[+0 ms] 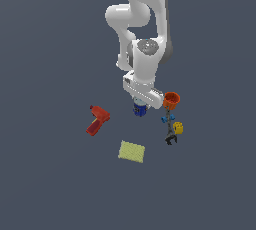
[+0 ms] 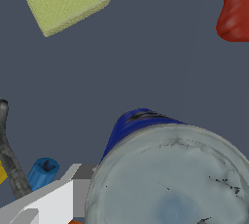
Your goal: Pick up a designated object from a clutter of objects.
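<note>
The white Panda arm (image 1: 142, 29) reaches down from the top of the exterior view, and its end effector (image 1: 140, 105) sits low over the blue can (image 1: 139, 110), which stands upright on the dark grey counter (image 1: 50, 184) directly under the wrist. Only the can's lower blue body shows below the white hand in that view. In the wrist view the can (image 2: 165, 179) fills much of the picture: a scuffed grey-silver top seen from very close, with a band of dark blue side wall at its edge. A white and grey finger (image 2: 48, 201) of the end effector lies just beside the can's rim, but the other finger is out of sight, so I cannot tell whether the end effector is apart, together or gripping the can.

The rest of the clutter lies around the can. The red power drill (image 1: 97, 120) lies on its side toward the exterior view's left, apart from the can. The flat yellow-green sponge (image 1: 132, 151) lies nearer the camera, also apart. Toward the exterior view's right, the orange cup (image 1: 171, 100) stands near the white hand. Below it the thin dark tool (image 1: 170, 130) with a separate blue object beside it stretches toward the camera, and the small yellow block (image 1: 178, 128) sits just beside it.
</note>
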You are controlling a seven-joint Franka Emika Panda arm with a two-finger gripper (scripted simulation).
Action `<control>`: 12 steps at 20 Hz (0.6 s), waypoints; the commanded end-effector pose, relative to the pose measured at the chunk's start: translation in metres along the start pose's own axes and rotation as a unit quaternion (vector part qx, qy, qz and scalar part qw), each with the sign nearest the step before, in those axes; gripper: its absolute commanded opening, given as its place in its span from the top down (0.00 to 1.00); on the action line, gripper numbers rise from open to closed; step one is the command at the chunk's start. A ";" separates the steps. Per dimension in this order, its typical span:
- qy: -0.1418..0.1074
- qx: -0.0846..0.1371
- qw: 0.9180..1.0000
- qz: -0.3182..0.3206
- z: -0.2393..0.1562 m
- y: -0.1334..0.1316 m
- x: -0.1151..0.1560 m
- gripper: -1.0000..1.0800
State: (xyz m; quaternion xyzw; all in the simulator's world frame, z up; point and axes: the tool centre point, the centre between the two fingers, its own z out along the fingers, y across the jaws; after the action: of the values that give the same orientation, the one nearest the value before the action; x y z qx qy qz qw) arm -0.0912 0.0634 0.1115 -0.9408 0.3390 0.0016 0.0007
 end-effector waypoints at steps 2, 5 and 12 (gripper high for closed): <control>0.001 0.002 1.000 0.000 -0.021 -0.003 0.018 1.00; 0.001 0.002 1.000 0.000 -0.042 -0.004 0.035 1.00; 0.001 0.002 1.000 0.000 -0.097 -0.010 0.083 1.00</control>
State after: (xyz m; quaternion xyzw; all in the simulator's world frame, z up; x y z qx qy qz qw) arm -0.0303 0.0236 0.1942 -0.9407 0.3392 0.0016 0.0013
